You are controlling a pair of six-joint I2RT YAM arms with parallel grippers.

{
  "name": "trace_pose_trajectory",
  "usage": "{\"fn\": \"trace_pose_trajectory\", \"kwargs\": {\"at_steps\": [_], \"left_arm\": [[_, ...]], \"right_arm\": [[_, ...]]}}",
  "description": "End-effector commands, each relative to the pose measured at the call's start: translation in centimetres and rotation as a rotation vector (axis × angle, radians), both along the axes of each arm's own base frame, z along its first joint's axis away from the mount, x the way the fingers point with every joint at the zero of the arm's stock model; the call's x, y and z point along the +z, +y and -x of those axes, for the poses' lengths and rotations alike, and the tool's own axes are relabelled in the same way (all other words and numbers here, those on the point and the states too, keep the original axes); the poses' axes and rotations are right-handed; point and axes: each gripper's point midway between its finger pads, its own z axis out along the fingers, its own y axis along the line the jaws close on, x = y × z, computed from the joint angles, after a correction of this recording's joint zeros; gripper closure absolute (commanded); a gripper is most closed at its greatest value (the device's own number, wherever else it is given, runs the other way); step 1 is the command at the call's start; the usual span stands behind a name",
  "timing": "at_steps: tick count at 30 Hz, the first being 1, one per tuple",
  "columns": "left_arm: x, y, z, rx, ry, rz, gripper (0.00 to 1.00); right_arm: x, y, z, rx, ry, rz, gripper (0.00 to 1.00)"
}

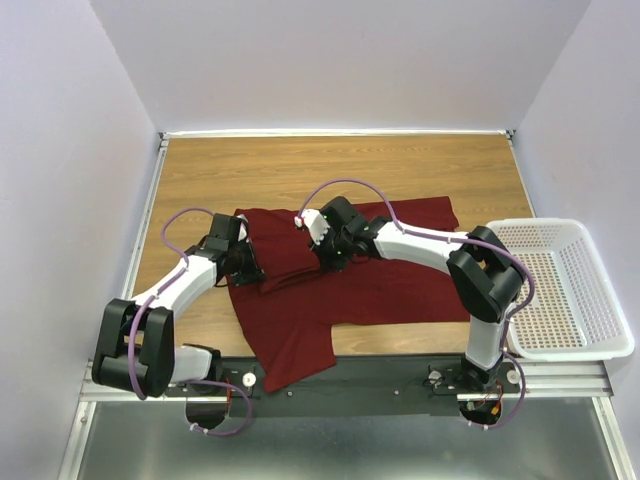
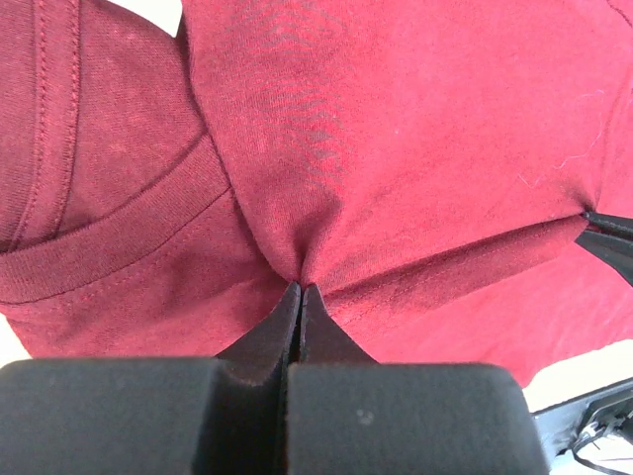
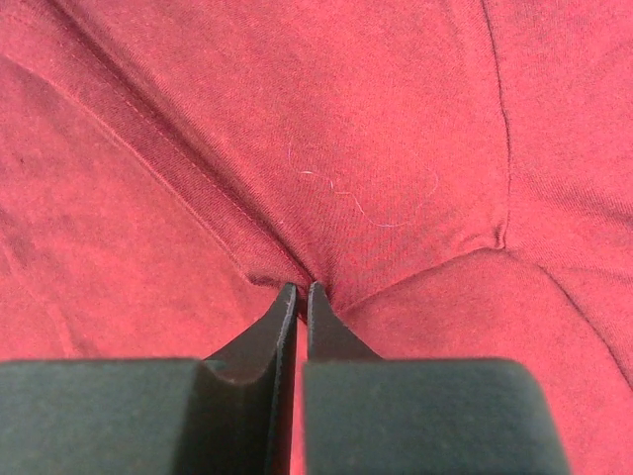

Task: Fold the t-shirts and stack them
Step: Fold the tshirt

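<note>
The maroon t-shirt is spread across the middle of the table, its long axis running left to right. Cloth beside the collar is pinched in the closed left gripper, and cloth nearer the middle in the closed right gripper, with a ridge raised between them

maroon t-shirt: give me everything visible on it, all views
The t-shirt is plain maroon knit cloth, no print, with a ribbed collar and stitched seams. It lies rumpled and partly folded on the wooden table, one corner draping over the near edge. The left gripper and right gripper are each shut on a pinched fold of it, cloth bunching at the tips.
</note>
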Motion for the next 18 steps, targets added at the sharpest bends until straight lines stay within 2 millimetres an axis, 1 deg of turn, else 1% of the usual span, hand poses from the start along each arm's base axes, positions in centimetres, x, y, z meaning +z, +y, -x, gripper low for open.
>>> {"fn": "trace_pose_trajectory", "kwargs": {"at_steps": [1,3,4,5,6,7,8,9,11,13,15,18], "left_arm": [[0.4,-0.1,0.4,0.009,-0.008,0.008,0.97],[0.6,-0.1,0.4,0.016,-0.015,0.013,0.94],[0.8,-0.1,0.5,0.023,-0.016,0.017,0.89],[1.3,-0.2,0.5,0.026,-0.031,0.024,0.86],[1.5,-0.2,0.6,0.034,-0.033,0.030,0.77],[1.8,-0.2,0.6,0.033,-0.040,0.035,0.71],[2.4,-0.3,0.4,0.036,-0.063,0.046,0.63],[2.9,-0.4,0.4,0.035,-0.073,0.050,0.52],[3.6,-0.2,0.2,0.030,-0.090,0.041,0.46],[4.5,-0.3,-0.2,0.024,-0.105,0.041,0.45],[5.2,-0.6,-0.5,0.018,-0.125,0.059,0.45],[5.2,-0.3,-1.0,0.039,-0.144,0.045,0.45]], "right_arm": [[0.4,-0.5,-0.2,0.003,-0.015,0.043,0.86],[0.6,-0.6,-0.1,0.006,-0.014,0.047,0.81],[0.7,-0.6,-0.1,0.009,-0.015,0.047,0.74],[0.8,-0.7,-0.1,0.006,-0.018,0.050,0.70],[0.9,-0.8,-0.1,0.002,-0.021,0.051,0.61],[1.0,-0.8,-0.1,0.002,-0.023,0.051,0.59],[1.1,-1.0,-0.1,-0.005,-0.025,0.054,0.57],[1.5,-1.1,-0.1,-0.010,-0.032,0.051,0.54],[1.8,-1.6,-0.6,-0.049,-0.054,0.064,0.51],[2.3,-2.0,-1.0,-0.074,-0.077,0.070,0.47],[2.7,-2.7,-1.9,-0.112,-0.114,0.093,0.46],[3.2,-3.5,-3.0,-0.166,-0.130,0.095,0.45]]}}
